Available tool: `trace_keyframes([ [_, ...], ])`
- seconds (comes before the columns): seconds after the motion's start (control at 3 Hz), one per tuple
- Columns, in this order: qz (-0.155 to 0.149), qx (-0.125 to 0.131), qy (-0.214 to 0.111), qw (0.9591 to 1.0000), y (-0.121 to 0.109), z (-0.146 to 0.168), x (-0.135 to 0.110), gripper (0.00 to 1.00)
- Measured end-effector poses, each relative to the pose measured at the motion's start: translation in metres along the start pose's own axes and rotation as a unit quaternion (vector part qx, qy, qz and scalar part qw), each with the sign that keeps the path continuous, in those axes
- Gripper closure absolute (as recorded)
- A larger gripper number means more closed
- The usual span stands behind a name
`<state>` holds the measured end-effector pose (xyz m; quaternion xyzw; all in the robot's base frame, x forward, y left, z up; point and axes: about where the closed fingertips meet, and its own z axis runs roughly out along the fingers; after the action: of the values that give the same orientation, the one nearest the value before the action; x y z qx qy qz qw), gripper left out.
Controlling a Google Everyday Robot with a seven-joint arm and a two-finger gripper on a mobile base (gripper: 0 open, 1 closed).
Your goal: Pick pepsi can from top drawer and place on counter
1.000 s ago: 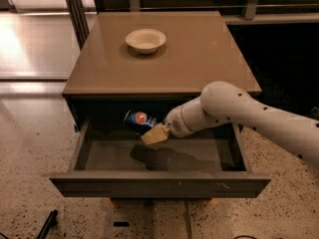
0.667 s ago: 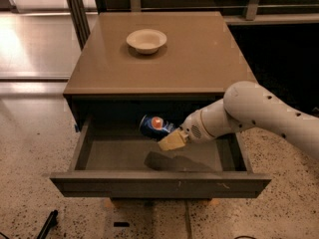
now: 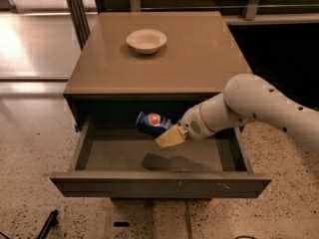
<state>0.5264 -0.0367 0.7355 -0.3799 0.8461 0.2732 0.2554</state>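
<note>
My gripper (image 3: 168,135) is clamped on the pepsi can (image 3: 149,123), holding it tilted clear of the top drawer (image 3: 159,184) floor, below the counter (image 3: 199,59) front edge, presumably for drawing it out.

Smooth white tubular arm (image 3: 269,106) (small dark holes along it), grilled wrist, tan-padded gripper (image 3: 165,133) at its 8 o'clock end

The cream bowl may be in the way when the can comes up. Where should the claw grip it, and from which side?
Take the bowl by its near rim from above, one finger inside and one outside: it stands upright, open and wide, so its thin rim probably suits better than spanning it. The claw now holds the pepsi can tilted over the top drawer.
</note>
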Motion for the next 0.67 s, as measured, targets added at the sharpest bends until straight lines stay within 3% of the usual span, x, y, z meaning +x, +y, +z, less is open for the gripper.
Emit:
trace_keyframes([
  [0.33,-0.057,0.018,-0.036,0.9975,0.024,-0.044,-0.044,1.00],
  [0.67,-0.104,0.048,-0.059,0.9917,0.038,-0.083,-0.092,1.00],
])
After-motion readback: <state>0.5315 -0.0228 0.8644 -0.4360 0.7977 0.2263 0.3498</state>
